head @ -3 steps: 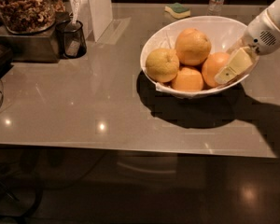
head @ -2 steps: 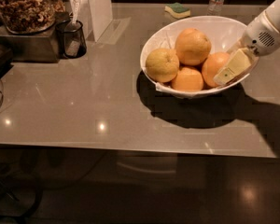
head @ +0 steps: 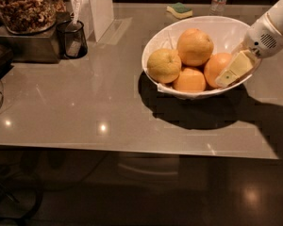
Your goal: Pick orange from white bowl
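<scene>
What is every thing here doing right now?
white bowl, upright, holding four fruits.
orange, lying in the bowl at its right side, not lifted.
yellow fruit, lying in the bowl at its left side.
gripper, down inside the bowl, against the orange's right side.
glass jar, upright, filled with brown bits.
sponge, lying flat behind the bowl.

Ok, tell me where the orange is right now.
In the camera view, the orange lies in the right part of the white bowl, below and right of the big yellow-orange fruit, with the gripper at its right side over the rim.
</scene>
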You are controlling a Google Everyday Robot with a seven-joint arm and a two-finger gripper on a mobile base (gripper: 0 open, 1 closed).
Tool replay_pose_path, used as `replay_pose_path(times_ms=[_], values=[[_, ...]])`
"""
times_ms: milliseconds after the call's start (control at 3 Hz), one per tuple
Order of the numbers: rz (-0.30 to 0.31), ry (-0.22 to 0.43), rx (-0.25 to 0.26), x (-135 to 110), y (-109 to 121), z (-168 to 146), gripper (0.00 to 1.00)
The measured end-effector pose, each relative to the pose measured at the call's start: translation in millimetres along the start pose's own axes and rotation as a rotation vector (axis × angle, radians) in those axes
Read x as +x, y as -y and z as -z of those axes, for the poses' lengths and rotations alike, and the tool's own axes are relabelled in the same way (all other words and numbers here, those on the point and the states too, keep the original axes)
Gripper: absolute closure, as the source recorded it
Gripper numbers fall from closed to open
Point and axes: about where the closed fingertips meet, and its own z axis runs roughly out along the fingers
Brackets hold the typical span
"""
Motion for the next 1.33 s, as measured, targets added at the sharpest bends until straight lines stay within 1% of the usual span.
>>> replay_pose_path(times_ms=[333,667,1000,1333], values=[[-0.002,-0.005,-0.01,-0.8,0.4,-3.2,1.0],[0.005,-0.002,-0.019,-2.5,-0.7,-6.2,1.0],[0.062,0.041,0.018,-16.1,-8.4,13.3,1.0],[0.111,0.104,0.082,-28.8,-17.6,41.8,1.0]])
